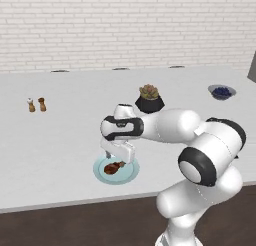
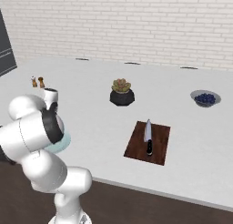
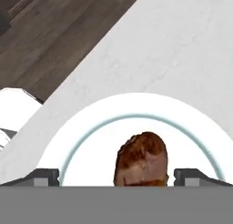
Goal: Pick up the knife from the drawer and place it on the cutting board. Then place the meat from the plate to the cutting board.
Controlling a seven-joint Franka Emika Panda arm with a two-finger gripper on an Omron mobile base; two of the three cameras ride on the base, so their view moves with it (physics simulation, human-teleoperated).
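Observation:
The brown meat (image 1: 114, 167) (image 3: 142, 158) lies on the pale blue plate (image 1: 101, 177) (image 3: 136, 104) near the counter's front edge. Directly above it hangs my gripper (image 1: 120, 159) (image 3: 117, 178), open, with one fingertip on each side of the meat and a gap left to each. Off to the right, the knife (image 2: 148, 137) rests on the dark wooden cutting board (image 2: 159, 150), blade pointing away from the front edge. An edge of the plate (image 2: 65, 143) peeks out from behind my arm in the right base view. The drawer is out of view.
A potted succulent (image 1: 149, 98) (image 2: 121, 92) stands mid-counter behind the plate. A bowl of blue berries (image 1: 221, 92) (image 2: 205, 99) sits far right. Two small shakers (image 1: 37, 105) (image 2: 37, 82) stand at the left. The counter's front edge (image 1: 75, 202) runs just below the plate.

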